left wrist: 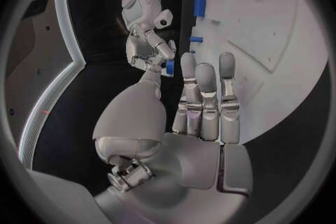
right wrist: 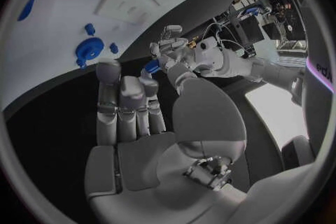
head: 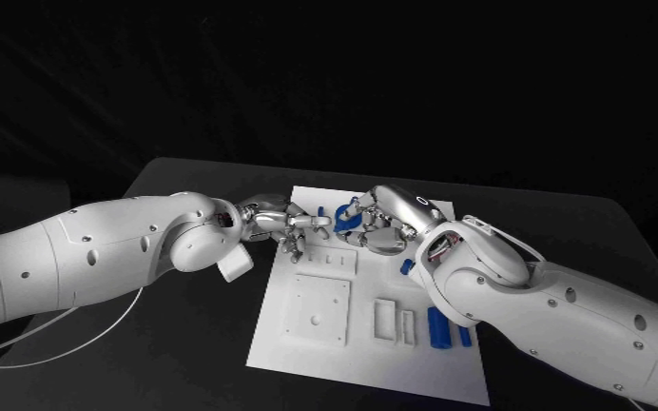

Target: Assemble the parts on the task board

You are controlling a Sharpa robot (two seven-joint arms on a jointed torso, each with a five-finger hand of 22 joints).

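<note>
My two hands meet fingertip to fingertip over the far end of the white task board (head: 359, 365). The left hand (head: 279, 225) comes from the left and the right hand (head: 387, 215) from the right. Between them is a small blue part (left wrist: 169, 68), pinched by my right thumb and a finger. The right wrist view shows the same blue part (right wrist: 150, 67) at the right hand's fingertips, against the left hand (right wrist: 175, 51). A blue gear-like part (right wrist: 89, 48) stands on the board below.
Long blue parts (head: 439, 326) lie at the board's right edge, with a smaller one (head: 407, 265) beside my right wrist. White recessed blocks (head: 321, 306) sit mid-board. Several blue parts (left wrist: 200, 7) show in the left wrist view. Black table surrounds the board.
</note>
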